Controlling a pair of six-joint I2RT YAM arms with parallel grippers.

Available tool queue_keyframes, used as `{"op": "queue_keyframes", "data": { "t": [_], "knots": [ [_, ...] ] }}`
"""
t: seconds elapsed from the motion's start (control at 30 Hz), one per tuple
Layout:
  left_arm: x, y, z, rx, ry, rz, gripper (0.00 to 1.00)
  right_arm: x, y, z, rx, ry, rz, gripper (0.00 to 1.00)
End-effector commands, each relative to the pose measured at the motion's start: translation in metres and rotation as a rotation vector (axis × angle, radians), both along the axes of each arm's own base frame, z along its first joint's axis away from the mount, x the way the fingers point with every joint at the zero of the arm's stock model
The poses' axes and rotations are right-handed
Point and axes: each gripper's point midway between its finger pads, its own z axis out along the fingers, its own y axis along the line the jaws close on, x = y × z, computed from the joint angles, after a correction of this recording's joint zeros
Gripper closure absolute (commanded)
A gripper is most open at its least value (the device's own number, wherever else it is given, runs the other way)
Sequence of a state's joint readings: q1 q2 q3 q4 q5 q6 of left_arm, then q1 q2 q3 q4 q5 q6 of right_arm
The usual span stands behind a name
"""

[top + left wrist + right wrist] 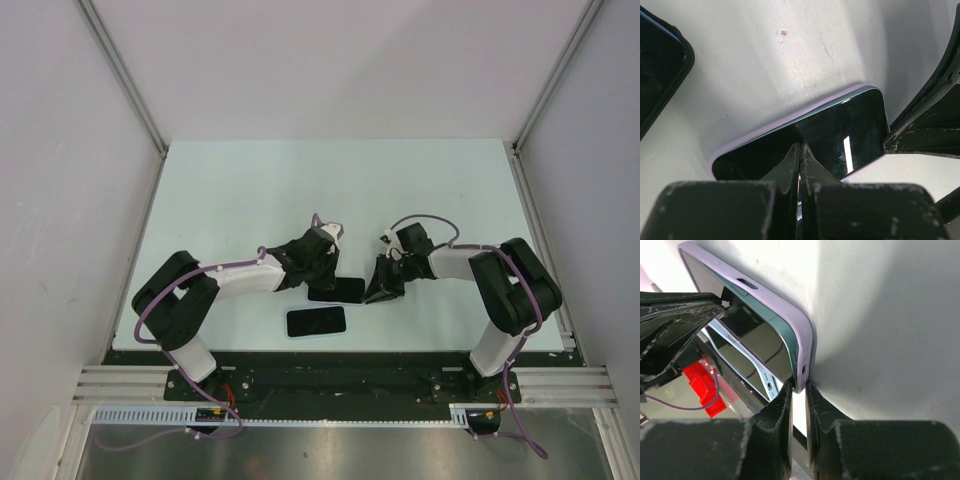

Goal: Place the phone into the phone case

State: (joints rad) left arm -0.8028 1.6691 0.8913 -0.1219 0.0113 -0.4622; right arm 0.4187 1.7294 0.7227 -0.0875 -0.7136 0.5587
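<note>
The phone (338, 291) lies flat on the table between my two grippers, its dark screen (850, 125) up. It sits in the lilac phone case (790, 315), whose rim (765, 127) wraps the phone's green edge. My left gripper (801, 146) is shut with nothing in it. Its tips rest on the screen, near the phone's middle. My right gripper (799, 386) is closed on the near corner of the cased phone, one finger above and one below, at the phone's right end (375, 290).
A second dark phone-like slab (316, 321) with a pale rim lies flat just in front of the cased phone; its corner (660, 75) shows in the left wrist view. The pale table (300, 190) is walled in by white panels on three sides.
</note>
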Motion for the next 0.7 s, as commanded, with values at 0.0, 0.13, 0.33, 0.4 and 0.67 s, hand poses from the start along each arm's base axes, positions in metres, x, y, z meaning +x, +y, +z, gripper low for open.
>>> {"op": "queue_keyframes", "data": {
  "t": [0.0,0.13,0.33,0.4,0.67],
  "knots": [
    [-0.028,0.036,-0.037,0.169,0.111,-0.004,1.00,0.012,-0.042,-0.067,-0.499,-0.123,-0.016,0.92],
    [-0.028,0.036,-0.036,0.169,0.109,-0.003,1.00,0.011,-0.052,-0.076,-0.743,-0.189,0.030,0.92],
    [-0.029,0.036,-0.037,0.168,0.114,-0.006,1.00,0.018,-0.046,-0.054,-0.831,-0.298,0.035,0.88],
    [-0.029,0.036,-0.036,0.168,0.112,-0.005,1.00,0.021,-0.039,-0.040,-0.789,-0.323,0.026,0.84],
    [-0.031,0.037,-0.034,0.161,0.113,-0.010,1.00,0.029,-0.011,0.035,-0.288,-0.357,-0.081,0.48]
  ]
}}
